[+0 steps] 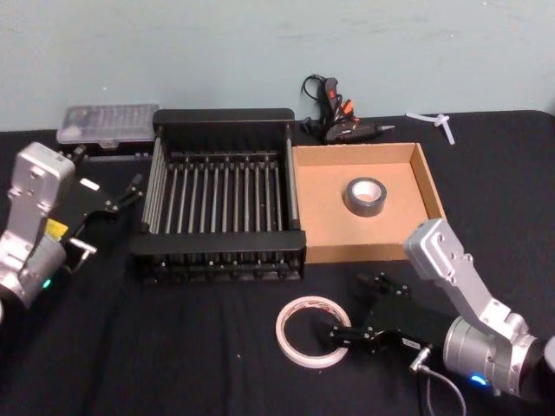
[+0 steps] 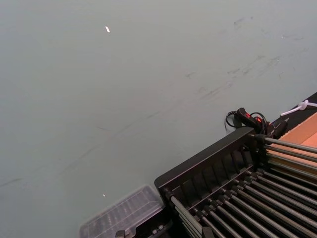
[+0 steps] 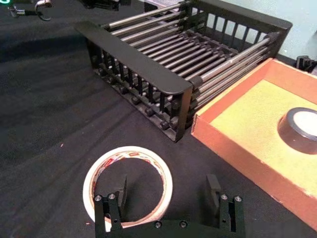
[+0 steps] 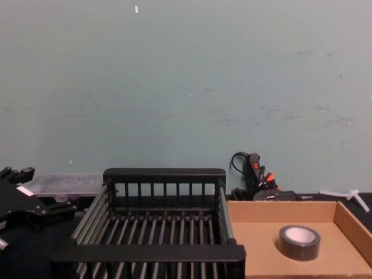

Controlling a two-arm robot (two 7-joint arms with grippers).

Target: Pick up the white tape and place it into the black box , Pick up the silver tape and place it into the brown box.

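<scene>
While the white tape (image 1: 308,332) lies flat on the tabletop (image 1: 173,347) before the black box (image 1: 221,204), the right gripper (image 3: 166,196) spreads its fingers (image 3: 119,193) wide, one inside the roll's hole, clamping nothing. Silver tape (image 1: 364,197) sits in the brown box (image 1: 429,186). At the crate's left side, the left gripper's (image 1: 130,192) finger gap is hard to make out.

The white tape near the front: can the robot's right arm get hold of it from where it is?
Probably yes: the right gripper is open at the white tape, one finger inside its hole.

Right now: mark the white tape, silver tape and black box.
white tape (image 1: 299,309), head view, on the far band of the ring.
silver tape (image 1: 364,198), head view, on its near outer wall.
black box (image 1: 224,114), head view, on the far rim.
</scene>
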